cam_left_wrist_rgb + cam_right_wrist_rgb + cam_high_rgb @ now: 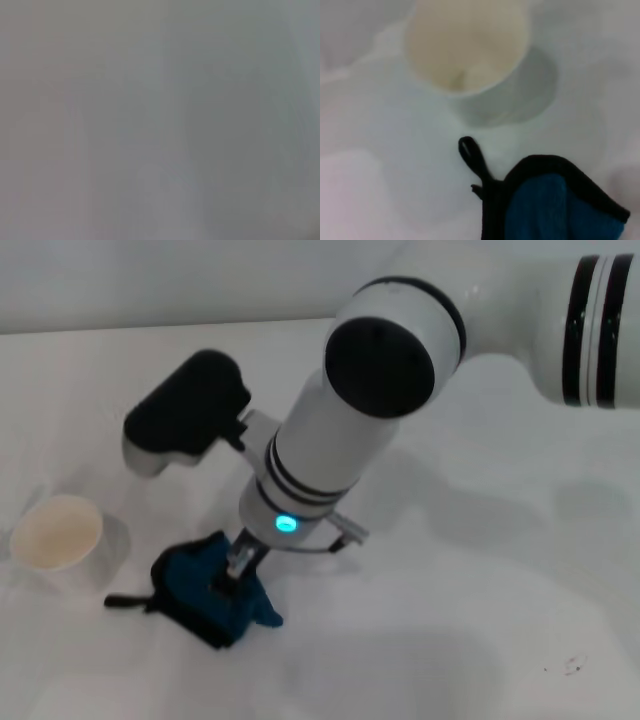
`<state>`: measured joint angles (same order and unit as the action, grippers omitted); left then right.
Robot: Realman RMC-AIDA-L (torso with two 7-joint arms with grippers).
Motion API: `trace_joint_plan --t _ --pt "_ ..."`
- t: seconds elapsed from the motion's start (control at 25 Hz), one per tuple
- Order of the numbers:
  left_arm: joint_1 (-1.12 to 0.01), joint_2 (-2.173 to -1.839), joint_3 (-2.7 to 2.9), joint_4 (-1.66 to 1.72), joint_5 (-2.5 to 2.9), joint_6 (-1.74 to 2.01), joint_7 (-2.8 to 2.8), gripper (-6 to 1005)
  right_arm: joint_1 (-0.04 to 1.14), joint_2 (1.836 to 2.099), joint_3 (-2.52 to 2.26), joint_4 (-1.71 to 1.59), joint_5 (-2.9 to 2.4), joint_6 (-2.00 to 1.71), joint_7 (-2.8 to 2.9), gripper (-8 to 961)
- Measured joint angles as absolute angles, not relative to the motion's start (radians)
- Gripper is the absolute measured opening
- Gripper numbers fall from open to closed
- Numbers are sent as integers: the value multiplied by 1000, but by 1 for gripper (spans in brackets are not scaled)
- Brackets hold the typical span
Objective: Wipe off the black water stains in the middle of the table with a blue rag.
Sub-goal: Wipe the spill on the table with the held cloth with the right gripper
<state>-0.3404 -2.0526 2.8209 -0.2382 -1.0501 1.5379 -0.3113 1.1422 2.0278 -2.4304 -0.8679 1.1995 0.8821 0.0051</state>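
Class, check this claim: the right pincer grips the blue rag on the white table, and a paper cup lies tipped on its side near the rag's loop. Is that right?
One thing is wrong: the paper cup stands upright, mouth up, not tipped, as the head view shows. The rest holds: the right pincer grips the blue rag on the white table, cup near the rag's loop.

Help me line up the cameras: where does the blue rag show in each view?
Head view: the rag lies low and left of centre on the table, in the right pincer, which grips it.
Left wrist view: not in it; only a blank grey surface shows.
Right wrist view: the rag fills the lower right corner.
Shared landmark: the cup, just beyond the rag's black loop.
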Motion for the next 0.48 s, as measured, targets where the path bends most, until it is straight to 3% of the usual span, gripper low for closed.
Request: trace_joint_plan --t 0.48 --pt "-331 -2052 2819 -238 -1068 1537 -311 882 1141 2028 -2295 -707 1044 884 15 42"
